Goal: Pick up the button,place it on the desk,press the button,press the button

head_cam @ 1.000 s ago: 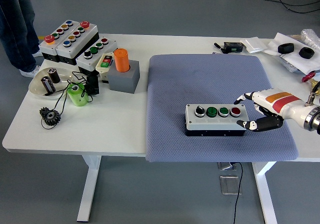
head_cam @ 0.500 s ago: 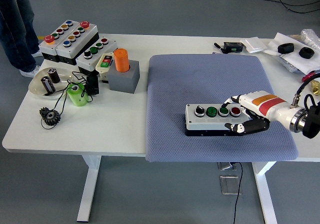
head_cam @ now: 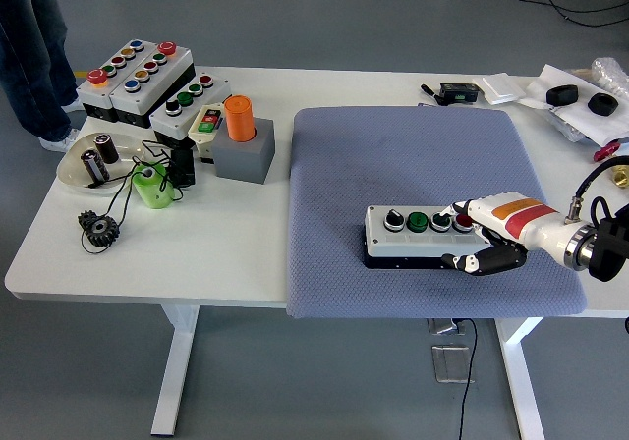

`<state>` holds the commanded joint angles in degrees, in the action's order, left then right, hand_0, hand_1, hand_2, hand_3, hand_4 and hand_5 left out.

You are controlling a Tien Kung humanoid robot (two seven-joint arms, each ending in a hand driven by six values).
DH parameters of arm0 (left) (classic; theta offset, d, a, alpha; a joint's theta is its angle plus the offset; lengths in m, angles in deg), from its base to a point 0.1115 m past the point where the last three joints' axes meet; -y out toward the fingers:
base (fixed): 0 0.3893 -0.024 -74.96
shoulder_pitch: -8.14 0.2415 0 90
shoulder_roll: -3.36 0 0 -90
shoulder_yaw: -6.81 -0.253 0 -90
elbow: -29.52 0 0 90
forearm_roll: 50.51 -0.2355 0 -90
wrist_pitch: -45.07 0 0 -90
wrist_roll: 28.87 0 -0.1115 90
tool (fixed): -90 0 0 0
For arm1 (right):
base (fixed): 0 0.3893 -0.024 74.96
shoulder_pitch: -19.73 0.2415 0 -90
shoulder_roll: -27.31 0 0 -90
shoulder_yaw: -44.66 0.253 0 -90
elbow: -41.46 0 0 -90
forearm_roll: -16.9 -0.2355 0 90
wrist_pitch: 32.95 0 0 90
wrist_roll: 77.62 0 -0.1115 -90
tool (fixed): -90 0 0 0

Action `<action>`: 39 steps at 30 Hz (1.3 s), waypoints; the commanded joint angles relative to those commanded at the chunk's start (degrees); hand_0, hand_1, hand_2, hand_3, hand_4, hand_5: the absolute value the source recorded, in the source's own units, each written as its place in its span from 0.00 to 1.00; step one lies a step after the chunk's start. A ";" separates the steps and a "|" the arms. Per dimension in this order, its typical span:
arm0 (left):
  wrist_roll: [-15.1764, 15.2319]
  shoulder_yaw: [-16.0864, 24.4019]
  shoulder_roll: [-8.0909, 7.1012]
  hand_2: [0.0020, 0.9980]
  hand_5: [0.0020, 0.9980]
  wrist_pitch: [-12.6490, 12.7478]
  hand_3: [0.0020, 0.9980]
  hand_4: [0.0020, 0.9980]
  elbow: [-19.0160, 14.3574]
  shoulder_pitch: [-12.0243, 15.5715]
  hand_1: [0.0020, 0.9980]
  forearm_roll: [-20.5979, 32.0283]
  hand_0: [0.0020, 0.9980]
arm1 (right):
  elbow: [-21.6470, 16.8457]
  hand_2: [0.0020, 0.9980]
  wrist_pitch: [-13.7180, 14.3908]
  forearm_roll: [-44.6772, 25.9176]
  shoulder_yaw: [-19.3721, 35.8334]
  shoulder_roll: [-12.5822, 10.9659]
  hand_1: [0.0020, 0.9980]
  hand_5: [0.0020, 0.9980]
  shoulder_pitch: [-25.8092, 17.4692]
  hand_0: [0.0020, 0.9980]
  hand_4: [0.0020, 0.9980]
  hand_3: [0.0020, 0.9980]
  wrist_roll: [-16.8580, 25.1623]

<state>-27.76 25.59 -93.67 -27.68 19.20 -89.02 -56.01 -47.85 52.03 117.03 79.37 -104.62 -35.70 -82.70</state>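
1. We see the button box (head_cam: 421,236) lying on the grey mat (head_cam: 423,165) on the worktop (head_cam: 246,234)
2. Our right hand (head_cam: 470,236) clasps its right end, thumb below, fingers over the red button (head_cam: 462,222)
3. We judge pressing underway; next, push straight down

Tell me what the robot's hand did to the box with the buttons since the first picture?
The right hand slid in to the left along the mat, from beside the button box to its right end. Its fingers now reach over the red button, with the thumb at the front side. Whether it is pressing is unclear. The box, the blue-grey mat and the parts at the table's left stayed put.
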 joint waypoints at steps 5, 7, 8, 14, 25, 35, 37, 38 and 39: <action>-0.12 0.24 0.10 0.70 1.00 0.06 0.49 0.32 0.00 0.02 0.71 -0.28 0.65 | -1.16 0.04 0.08 0.45 2.35 -0.34 0.00 0.63 -0.86 0.06 0.71 0.77 0.00; -0.14 0.33 0.08 0.70 1.00 0.04 0.49 0.32 0.00 0.04 0.71 -0.43 0.65 | -1.97 0.04 0.20 0.49 4.37 -0.66 0.00 0.63 -1.22 0.06 0.71 0.77 0.05; -0.15 0.37 0.08 0.70 1.00 0.04 0.49 0.32 0.00 0.05 0.71 -0.51 0.65 | -2.34 0.04 0.26 0.47 5.19 -0.82 0.00 0.63 -1.37 0.06 0.71 0.77 0.06; -0.18 0.48 0.04 0.70 1.00 -0.02 0.49 0.32 0.00 0.17 0.71 -0.80 0.65 | -3.45 0.12 1.97 -1.70 11.18 -1.43 0.00 0.63 -2.98 0.17 0.71 0.77 0.78; -0.30 1.36 0.05 0.71 1.00 0.05 0.49 0.32 0.00 0.30 0.71 -1.91 0.65 | 2.91 0.86 7.43 -24.45 23.60 -0.52 0.78 0.63 -8.13 0.86 0.71 0.91 4.98; -0.70 2.17 0.23 0.71 1.00 0.18 0.50 0.32 0.00 0.56 0.71 -3.06 0.65 | 6.91 0.91 14.72 -48.53 31.17 -0.55 0.85 0.63 -12.01 0.93 0.71 0.91 11.46; -0.73 2.06 0.26 0.71 1.00 0.16 0.50 0.32 0.00 0.60 0.71 -3.03 0.65 | 7.96 0.92 15.12 -53.37 32.37 -0.53 0.87 0.64 -12.52 0.94 0.71 0.91 11.78; -0.69 1.80 0.27 0.71 1.00 0.14 0.50 0.32 0.00 0.61 0.71 -2.80 0.65 | 8.60 0.92 15.20 -55.98 33.03 -0.51 0.87 0.64 -12.79 0.94 0.71 0.91 11.83; -0.67 1.64 0.27 0.71 1.00 0.12 0.50 0.32 0.00 0.61 0.71 -2.66 0.65 | 9.00 0.92 15.22 -58.59 33.42 -0.49 0.87 0.64 -12.96 0.94 0.71 0.91 11.85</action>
<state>-28.43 27.23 -93.40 -27.56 19.20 -88.41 -58.67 -38.86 67.24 58.45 112.79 -105.11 -48.66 -70.85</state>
